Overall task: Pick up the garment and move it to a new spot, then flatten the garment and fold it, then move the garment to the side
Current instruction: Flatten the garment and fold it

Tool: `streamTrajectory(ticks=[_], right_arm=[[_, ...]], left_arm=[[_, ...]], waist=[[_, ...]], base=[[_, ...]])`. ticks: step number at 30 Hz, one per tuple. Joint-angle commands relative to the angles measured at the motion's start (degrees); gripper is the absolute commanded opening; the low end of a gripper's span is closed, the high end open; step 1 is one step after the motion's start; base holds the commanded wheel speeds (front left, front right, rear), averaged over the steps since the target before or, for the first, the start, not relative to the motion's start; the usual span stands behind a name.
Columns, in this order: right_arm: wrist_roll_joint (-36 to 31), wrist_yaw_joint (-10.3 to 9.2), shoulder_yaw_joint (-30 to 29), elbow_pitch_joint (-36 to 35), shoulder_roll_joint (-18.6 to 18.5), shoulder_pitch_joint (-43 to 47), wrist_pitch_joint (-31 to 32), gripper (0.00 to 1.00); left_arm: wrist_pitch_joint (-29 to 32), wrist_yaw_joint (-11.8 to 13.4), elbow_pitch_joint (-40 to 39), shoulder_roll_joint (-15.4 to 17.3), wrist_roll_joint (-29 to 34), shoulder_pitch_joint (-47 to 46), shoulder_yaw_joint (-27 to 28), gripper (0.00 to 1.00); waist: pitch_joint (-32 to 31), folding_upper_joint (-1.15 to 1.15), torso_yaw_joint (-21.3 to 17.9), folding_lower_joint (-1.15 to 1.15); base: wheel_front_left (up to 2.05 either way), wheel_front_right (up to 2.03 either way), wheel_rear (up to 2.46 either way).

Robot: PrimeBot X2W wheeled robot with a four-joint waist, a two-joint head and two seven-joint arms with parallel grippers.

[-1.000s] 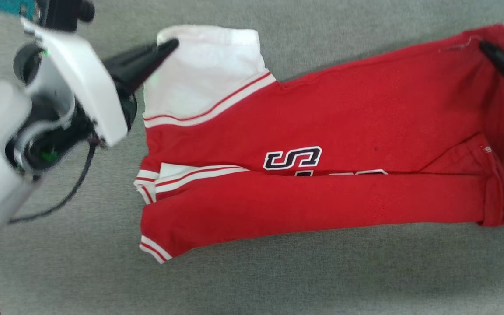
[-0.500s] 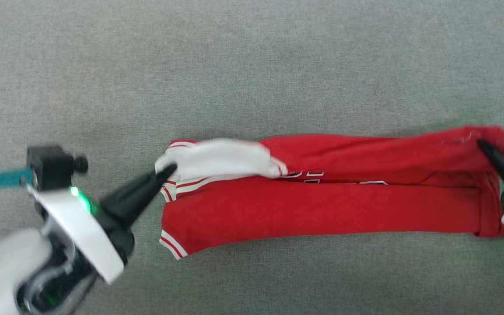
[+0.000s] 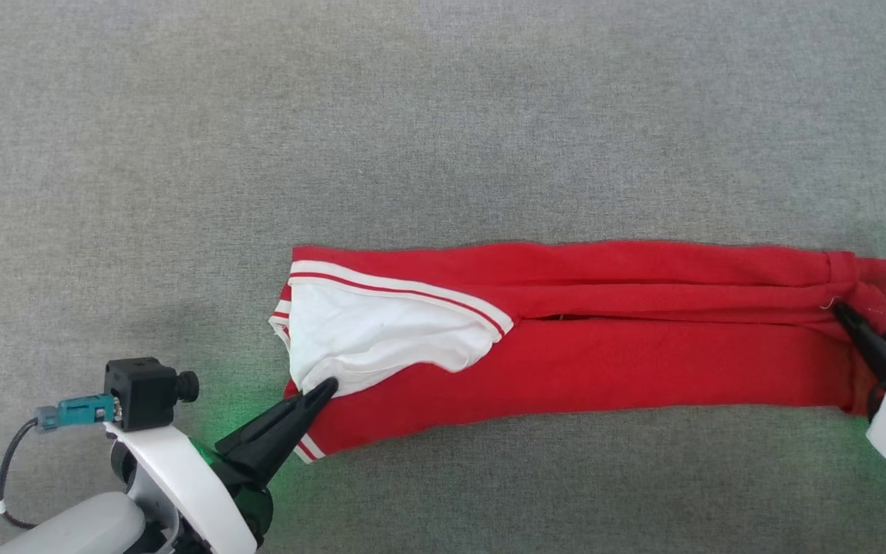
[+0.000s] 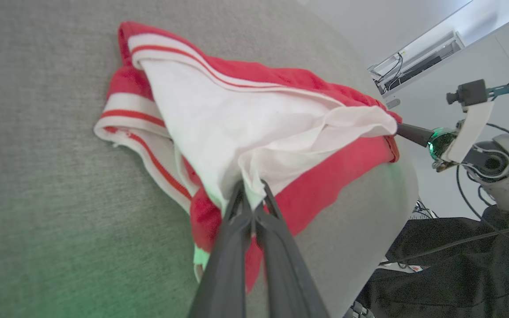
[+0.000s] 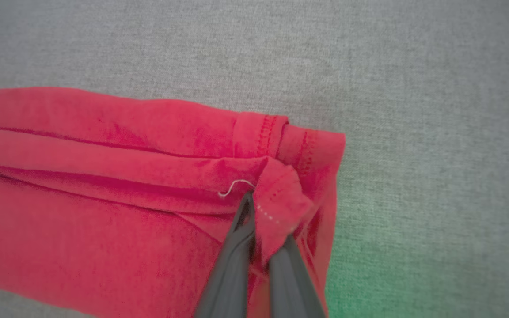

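The garment is a red T-shirt lying as a long narrow strip across the grey surface, its far long edge folded over the near part. A white sleeve end with red-and-white striped trim lies on top at its left end. My left gripper is shut on the near tip of that white sleeve, pinching cloth between its dark fingers. My right gripper is shut on the folded red hem corner at the strip's right end. A loose white thread hangs by that corner.
Grey fabric surface stretches all around the shirt, with wide room beyond it and a narrower band in front. In the left wrist view the surface edge drops off, with dark cloth and the other arm past it.
Both grippers have carried the far edge of the shirt toward me and laid it over the near half. The shirt has gone from a broad panel to a narrow strip; the printed letters are covered.
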Motion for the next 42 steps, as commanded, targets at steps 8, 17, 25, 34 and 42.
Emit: streamTrajectory(ticks=[8, 17, 25, 34, 42], right_arm=[[-0.48, -0.02, 2.4, 4.66, 0.39, -3.57, -2.76, 0.9], [3.56, -0.01, -0.74, 3.07, -2.44, -0.8, 0.74, 1.0], [6.33, -0.02, -4.39, 6.94, -3.2, 0.52, 8.66, 1.0], [7.21, 0.0, -3.7, 12.32, -2.5, 2.04, 16.85, 1.0], [6.82, 0.14, -3.4, 12.31, -1.05, 2.54, 19.74, 1.0]], left_arm=[[0.25, -0.69, 7.69, -3.29, 3.07, -2.26, -0.99, 0.0], [-0.46, -1.15, 10.92, -7.56, 4.73, 0.08, 2.87, 1.0], [-0.5, -0.4, 16.26, -17.14, 13.6, 7.04, 17.29, 1.0], [-0.44, -1.69, 21.78, -29.35, 29.83, 14.36, 36.17, 1.0], [-0.44, -2.05, 19.7, -35.82, 50.55, 18.86, 49.31, 1.0]], waist=[[0.61, 0.0, -0.54, 0.0], [-1.74, 0.0, 1.18, 0.0], [-3.78, 0.0, 6.35, 0.0], [-5.53, 0.0, 10.54, 0.0], [-6.57, 0.0, 10.87, 0.0]], base=[[0.0, 0.0, 0.0], [0.0, 0.0, 0.0], [0.0, 0.0, 0.0], [0.0, 0.0, 0.0], [0.0, 0.0, 0.0]])
